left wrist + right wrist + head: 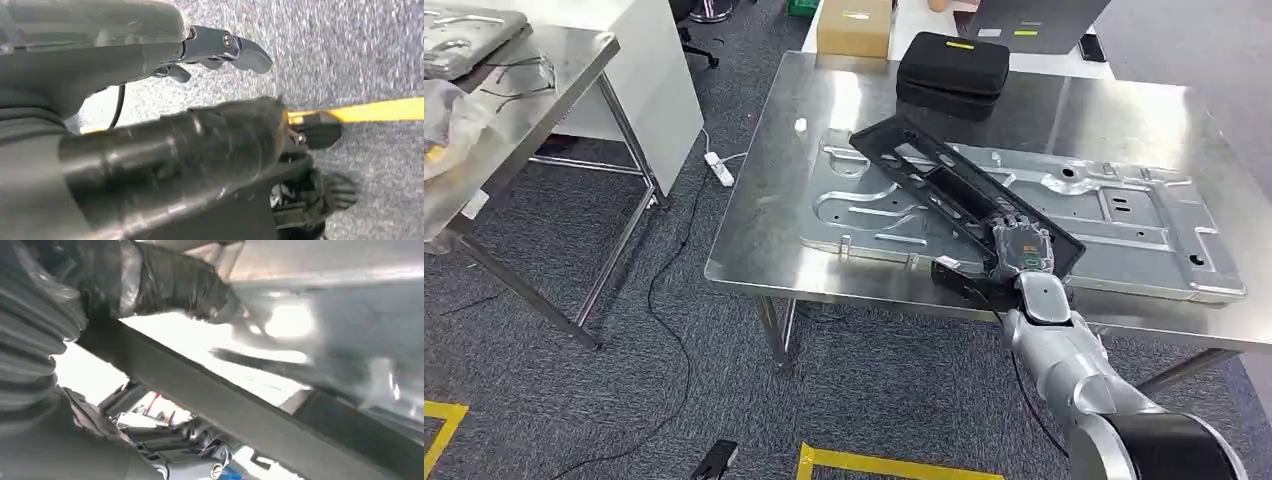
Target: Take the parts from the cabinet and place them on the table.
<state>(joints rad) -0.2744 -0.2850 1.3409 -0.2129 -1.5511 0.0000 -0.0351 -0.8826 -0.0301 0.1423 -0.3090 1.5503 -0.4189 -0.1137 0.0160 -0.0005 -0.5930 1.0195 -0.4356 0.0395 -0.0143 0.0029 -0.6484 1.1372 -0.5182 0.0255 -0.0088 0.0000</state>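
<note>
On my head feed, a second steel desk stands far left, a white power strip on the carpet beside it. My left hand hangs over the floor, fingers loose with nothing in them. On the main desk lies a stamped metal panel; across it slants the black frame part, its near end grasped by my right hand. A black case sits behind.

Silver arm — black elbow cover
</note>
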